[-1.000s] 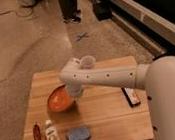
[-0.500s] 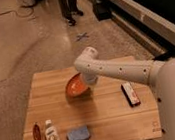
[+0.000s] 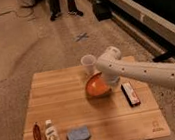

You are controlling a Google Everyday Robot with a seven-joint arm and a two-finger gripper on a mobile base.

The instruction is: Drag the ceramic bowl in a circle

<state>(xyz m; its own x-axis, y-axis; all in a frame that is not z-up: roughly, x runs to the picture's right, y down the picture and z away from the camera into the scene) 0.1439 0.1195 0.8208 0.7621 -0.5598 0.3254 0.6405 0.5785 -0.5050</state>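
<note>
Hiding behind arm, pincer [image 3: 108, 81] closed at ceramic bowl [image 3: 96, 87]

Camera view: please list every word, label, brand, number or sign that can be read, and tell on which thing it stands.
No text can be read.
White bottle: label print, too blurred.
Dark flat packet: markings, too blurred.
Table: small corner mark, unreadable.
Floor: blue cross mark, no letters.
Ceramic bowl, and the gripper at its rim: none.

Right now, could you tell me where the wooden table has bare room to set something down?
The wooden table is bare across its back left and middle. It is crowded at right, where the shut gripper meets the orange-red ceramic bowl, near the translucent white cup.
</note>
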